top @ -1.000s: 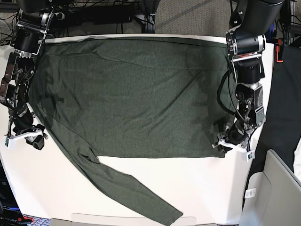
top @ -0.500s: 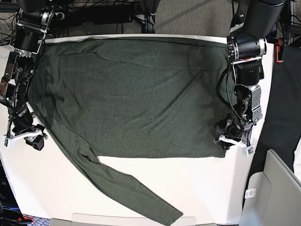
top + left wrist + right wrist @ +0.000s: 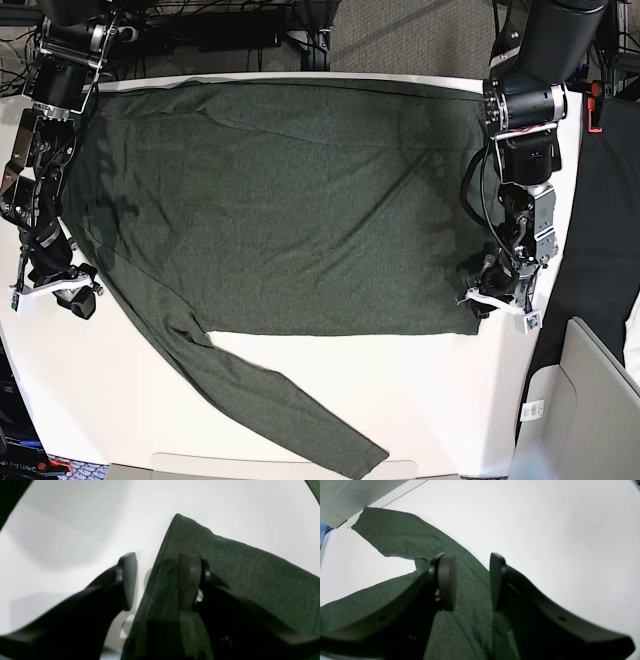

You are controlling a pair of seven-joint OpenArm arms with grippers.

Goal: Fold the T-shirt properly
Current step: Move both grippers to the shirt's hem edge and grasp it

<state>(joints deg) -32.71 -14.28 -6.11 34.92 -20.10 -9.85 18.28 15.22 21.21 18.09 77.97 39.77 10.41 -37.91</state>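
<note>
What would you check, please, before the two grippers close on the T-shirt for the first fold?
1. Left gripper open: ok, a clear gap shows between its pads.
2. Left gripper astride the cloth: ok, the T-shirt edge near its corner runs between the pads, one pad over the white table.
3. Right gripper open: ok, its pads stand apart.
4. Right gripper over fabric: ok, green cloth lies between and under its pads, where the sleeve leaves the body.
5. Pads low enough to pinch: cannot tell from these views.
6. Shirt lying flat: mostly ok; the body is spread, with one sleeve trailing toward the front edge.
</note>
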